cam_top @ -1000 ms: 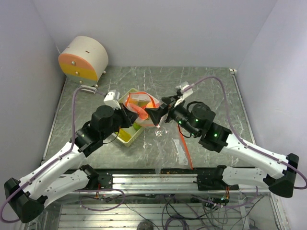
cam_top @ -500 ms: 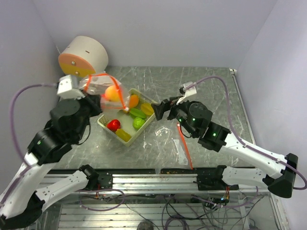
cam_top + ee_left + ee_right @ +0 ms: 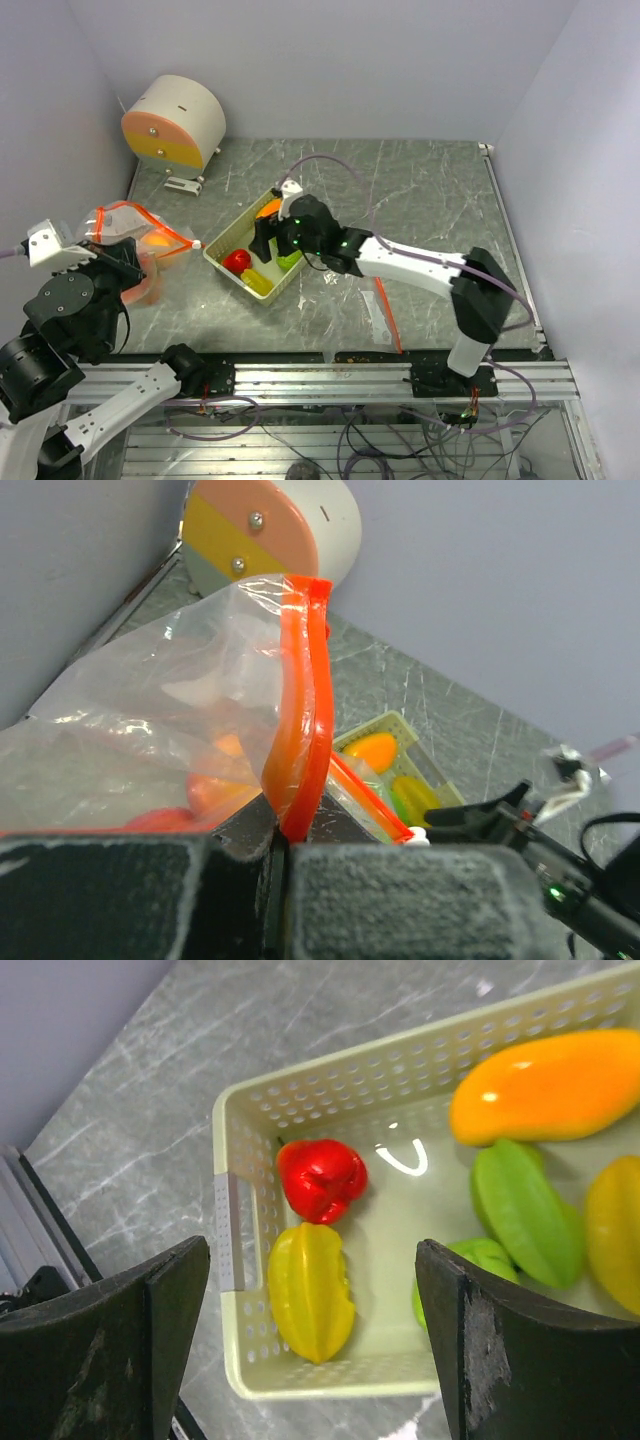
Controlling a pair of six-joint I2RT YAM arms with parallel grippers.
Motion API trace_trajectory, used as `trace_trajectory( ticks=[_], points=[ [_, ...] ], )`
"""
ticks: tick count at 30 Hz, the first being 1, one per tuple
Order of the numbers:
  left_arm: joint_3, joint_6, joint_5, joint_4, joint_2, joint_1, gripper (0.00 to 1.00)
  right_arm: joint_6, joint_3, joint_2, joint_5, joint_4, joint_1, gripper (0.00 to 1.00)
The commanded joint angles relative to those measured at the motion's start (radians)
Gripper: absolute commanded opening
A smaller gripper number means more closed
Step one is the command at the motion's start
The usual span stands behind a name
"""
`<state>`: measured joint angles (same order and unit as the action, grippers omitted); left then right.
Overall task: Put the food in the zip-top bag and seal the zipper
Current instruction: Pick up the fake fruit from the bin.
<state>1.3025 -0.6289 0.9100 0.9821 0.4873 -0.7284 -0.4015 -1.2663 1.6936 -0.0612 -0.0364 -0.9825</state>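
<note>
Plastic bag, its unsealed orange zipper clamped in the left gripper, holds some food — more waits in the tray beneath the right gripper's parted jaws.

Left gripper raised, jaws clamped, right gripper stretched forward, jaws apart

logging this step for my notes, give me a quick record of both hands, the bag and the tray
left hand: shut on the zip-top bag at its orange zipper strip
bag contents: orange-pink pieces, count unclear
bag mouth: open, not sealed
right hand: open over the tray, holding nothing
tray contents: red piece, yellow starfruit, orange mango, green pieces
</note>
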Motion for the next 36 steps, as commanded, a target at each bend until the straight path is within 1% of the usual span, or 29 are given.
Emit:
trace_trajectory(
  ticks=[1,3,9,15,21,23,26,29,30,36],
  points=[
    [0.023,0.004,0.023,0.048,-0.035,-0.002,0.07,-0.055,-0.096,0.135,0.147,-0.035,0.004,0.83],
    [0.012,0.008,0.008,0.046,-0.048,-0.002,0.07,-0.056,-0.14,0.21,0.176,-0.037,0.004,0.84],
    [-0.002,0.012,-0.02,0.054,-0.062,-0.003,0.07,-0.047,-0.26,0.405,0.199,-0.023,0.002,0.87],
    [-0.009,0.018,-0.027,0.06,-0.083,-0.003,0.07,-0.008,-0.35,0.521,0.138,0.019,-0.02,0.88],
    [-0.011,0.012,-0.023,0.081,-0.095,-0.003,0.07,0.016,-0.375,0.576,0.084,0.02,-0.031,0.87],
    [-0.008,0.011,-0.022,0.085,-0.099,-0.004,0.07,0.027,-0.382,0.59,0.064,0.026,-0.036,0.82],
    [-0.003,0.01,-0.018,0.094,-0.105,-0.005,0.07,0.038,-0.382,0.603,0.057,0.022,-0.04,0.7],
    [-0.004,0.004,-0.015,0.105,-0.111,-0.006,0.07,0.036,-0.36,0.591,0.044,0.002,-0.041,0.52],
    [-0.006,0.002,-0.014,0.107,-0.111,-0.006,0.07,0.037,-0.351,0.581,0.039,-0.004,-0.041,0.47],
    [-0.013,-0.003,-0.015,0.108,-0.112,-0.012,0.07,0.07,-0.283,0.469,0.005,-0.037,-0.041,0.42]
  ],
)
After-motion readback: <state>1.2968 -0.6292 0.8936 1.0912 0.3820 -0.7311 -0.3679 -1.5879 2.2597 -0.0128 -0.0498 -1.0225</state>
